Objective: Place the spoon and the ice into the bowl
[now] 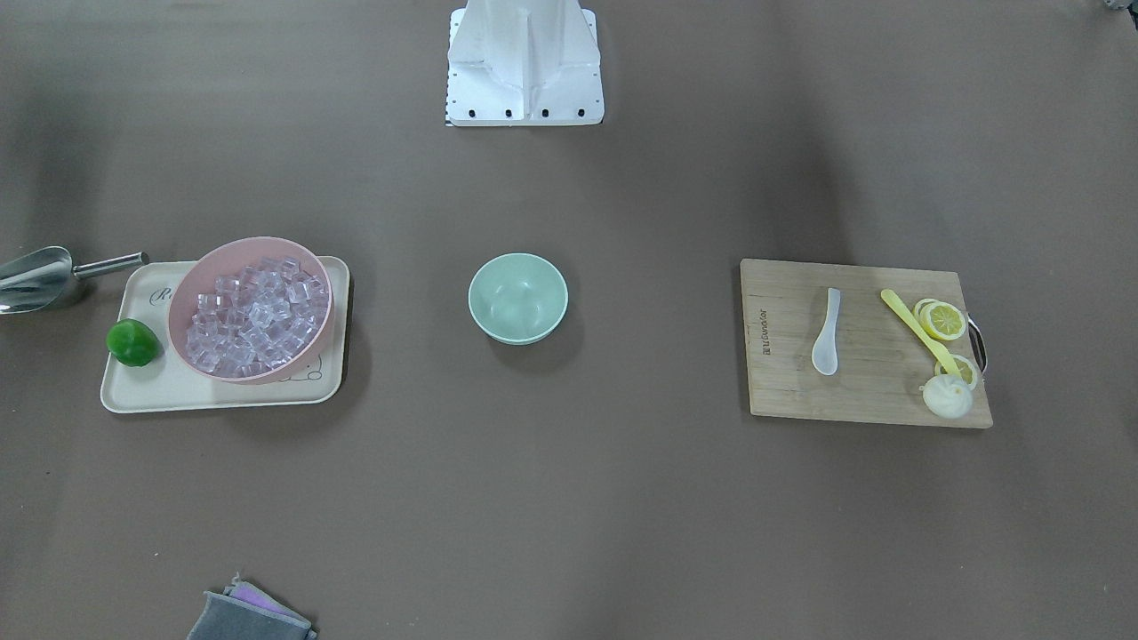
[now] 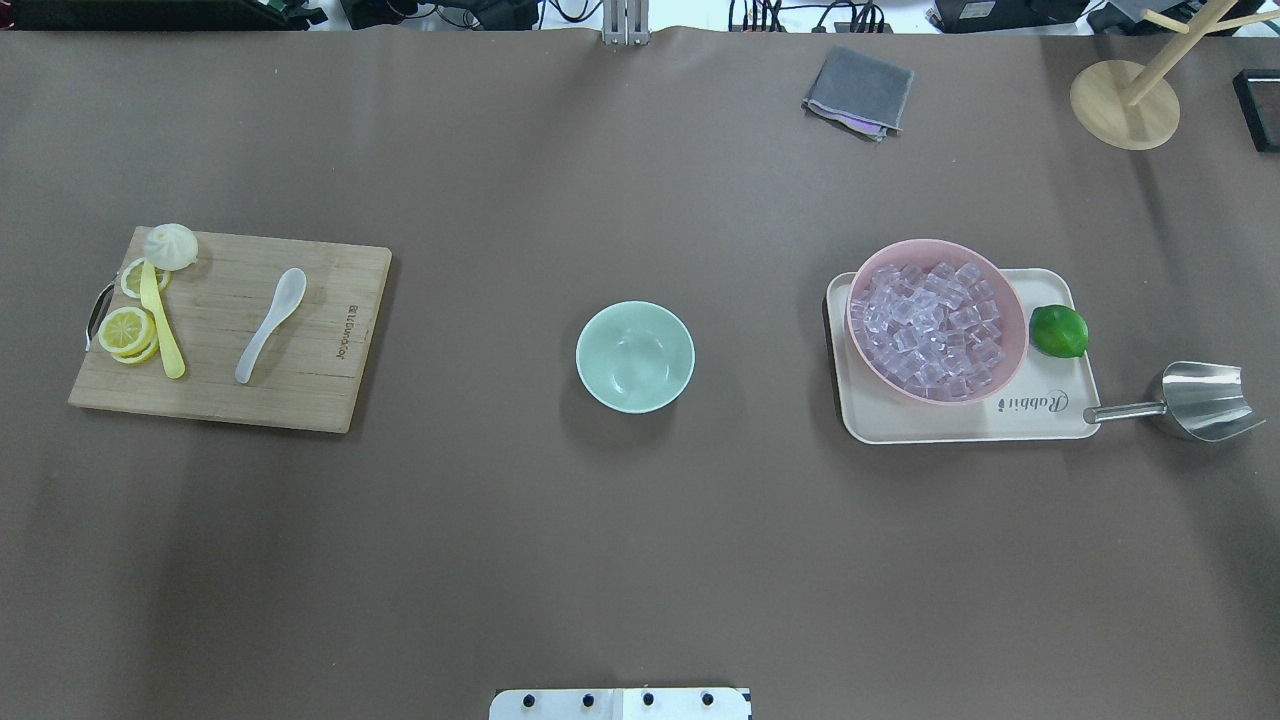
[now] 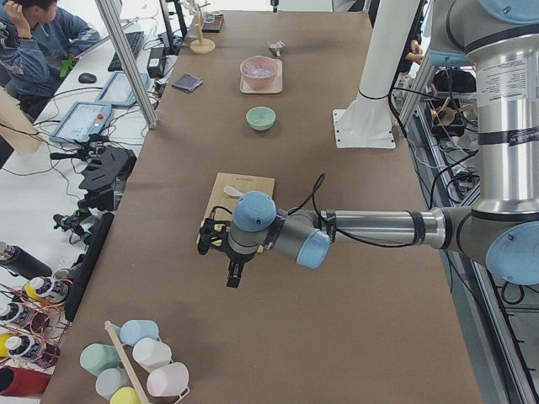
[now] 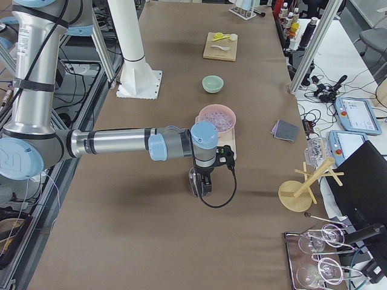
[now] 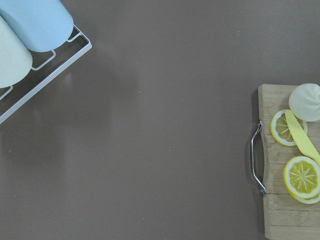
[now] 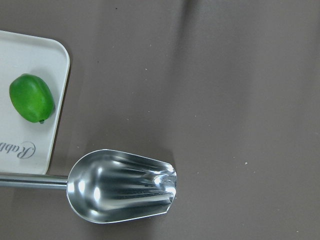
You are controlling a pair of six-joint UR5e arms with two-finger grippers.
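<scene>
The translucent white spoon (image 1: 828,333) lies on a wooden cutting board (image 1: 782,373); it also shows in the overhead view (image 2: 270,325). The mint-green bowl (image 1: 518,297) stands empty at the table's middle (image 2: 635,356). Clear ice cubes (image 1: 253,316) fill a pink bowl (image 2: 935,243). My left gripper (image 3: 230,271) hangs over bare table beyond the board's handle end. My right gripper (image 4: 202,183) hangs over a steel scoop (image 6: 122,185) past the tray. Both show only in side views, so I cannot tell whether they are open or shut.
The pink bowl and a lime (image 2: 1058,331) sit on a cream tray (image 2: 950,430). A yellow utensil (image 2: 162,325), lemon slices and a bun lie on the board. A grey cloth (image 2: 858,92) and a wooden stand (image 2: 1110,105) are at the far edge. A cup rack (image 5: 30,40) is near the left gripper.
</scene>
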